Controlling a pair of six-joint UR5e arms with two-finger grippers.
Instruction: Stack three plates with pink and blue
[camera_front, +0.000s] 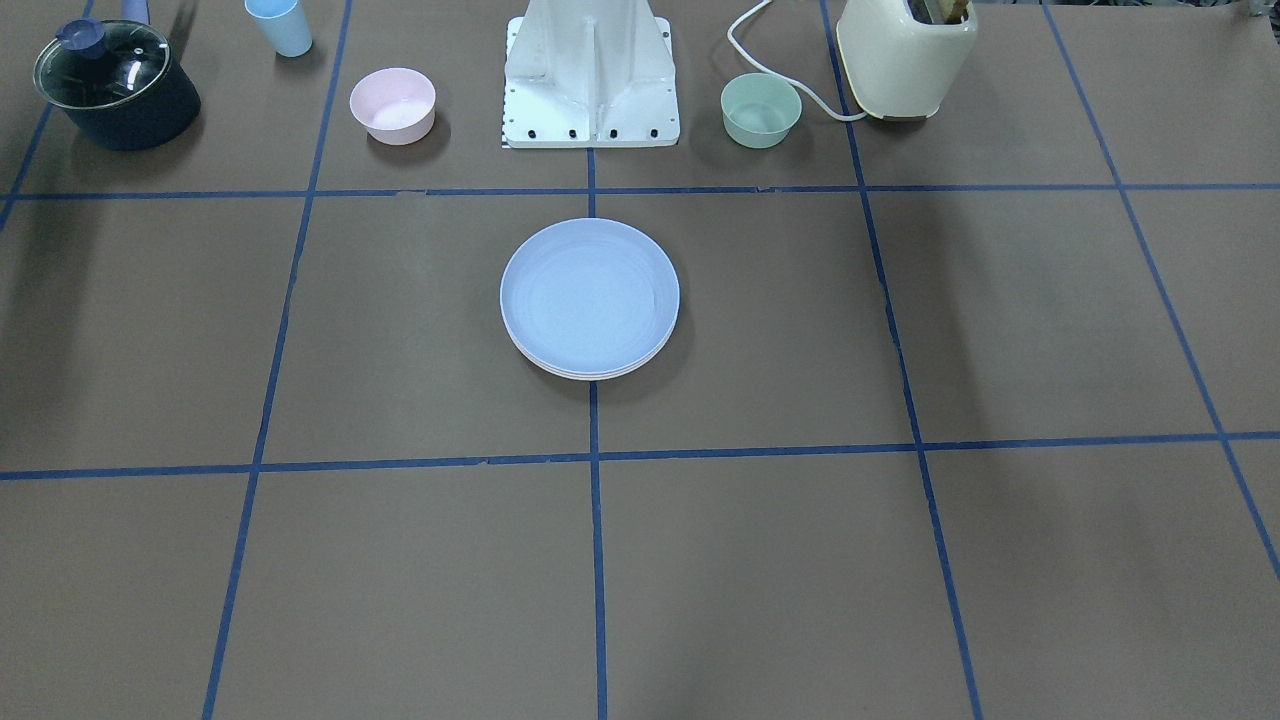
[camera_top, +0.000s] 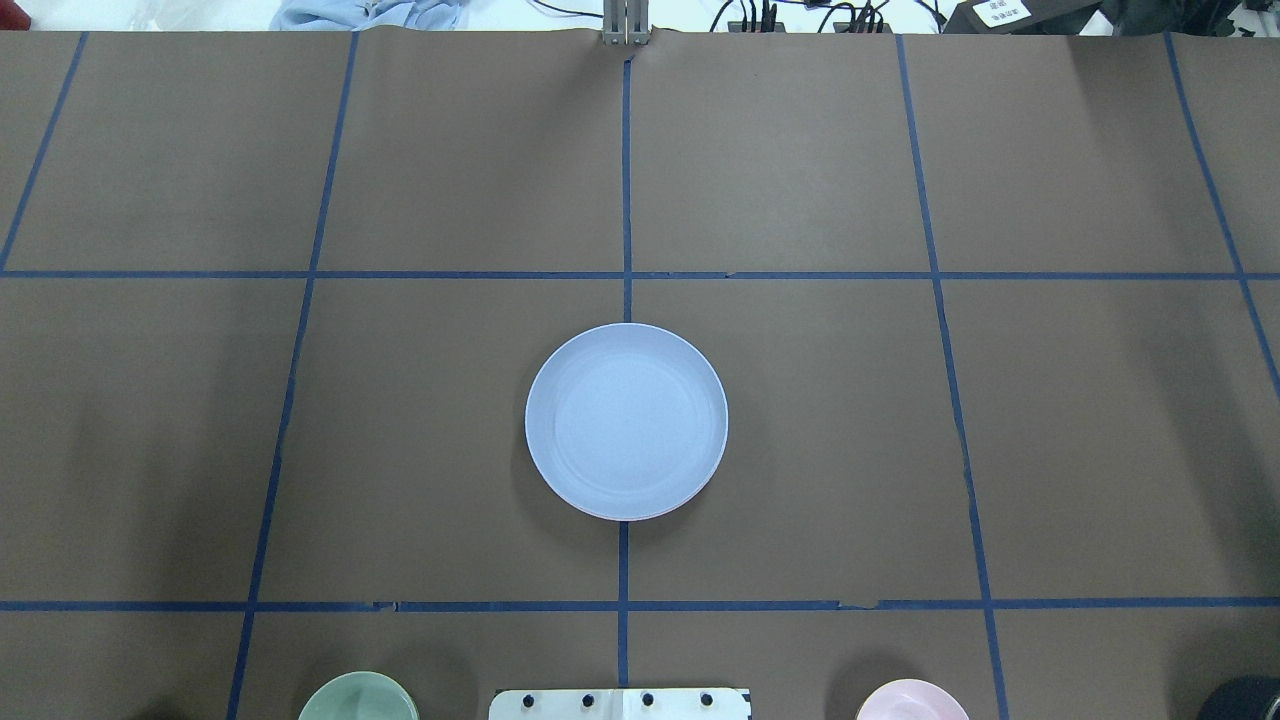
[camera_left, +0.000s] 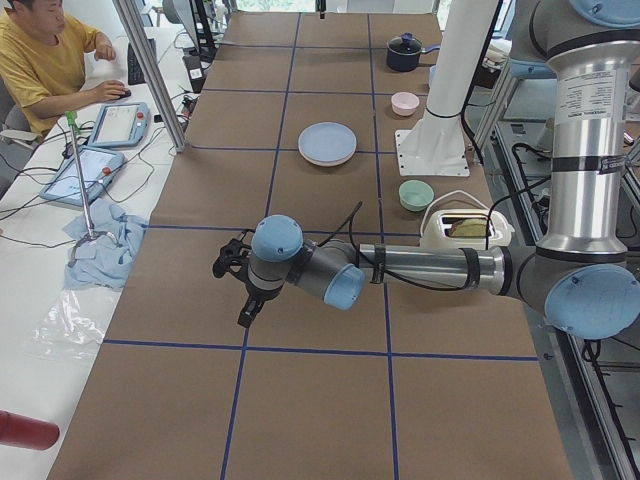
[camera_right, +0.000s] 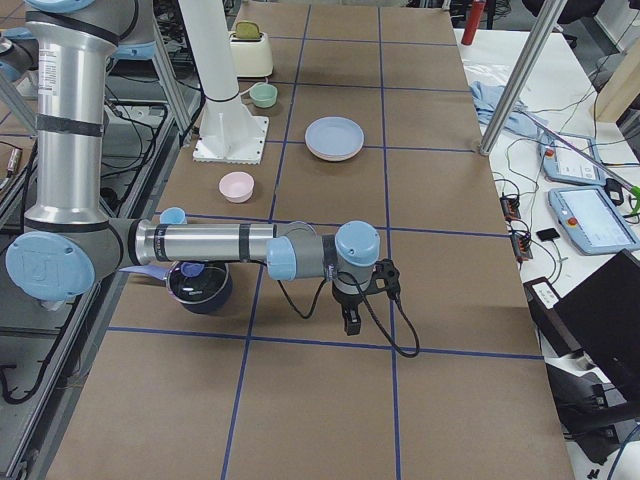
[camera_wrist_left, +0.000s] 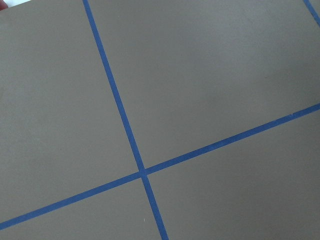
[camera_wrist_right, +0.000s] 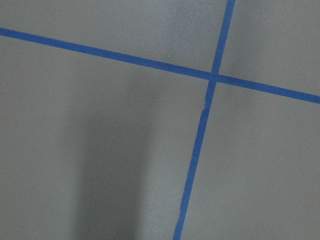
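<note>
The light blue plate (camera_front: 590, 295) lies on top of a stack at the table's centre, also seen from overhead (camera_top: 626, 420). Beneath it only thin pale rims (camera_front: 592, 374) of the lower plates show; the pink and cream plates are otherwise hidden. My left gripper (camera_left: 245, 316) shows only in the exterior left view, hanging above bare table far from the stack. My right gripper (camera_right: 350, 325) shows in the exterior right view and just at the top edge of the exterior left view, also far from the stack. Both are open. Both wrist views show only brown table and blue tape.
A small pink bowl (camera_front: 392, 104), a green bowl (camera_front: 761, 110), a blue cup (camera_front: 280, 25), a lidded dark pot (camera_front: 115, 85) and a cream toaster (camera_front: 905, 55) line the robot's side beside the white base (camera_front: 592, 80). An operator (camera_left: 45, 60) sits at the far side.
</note>
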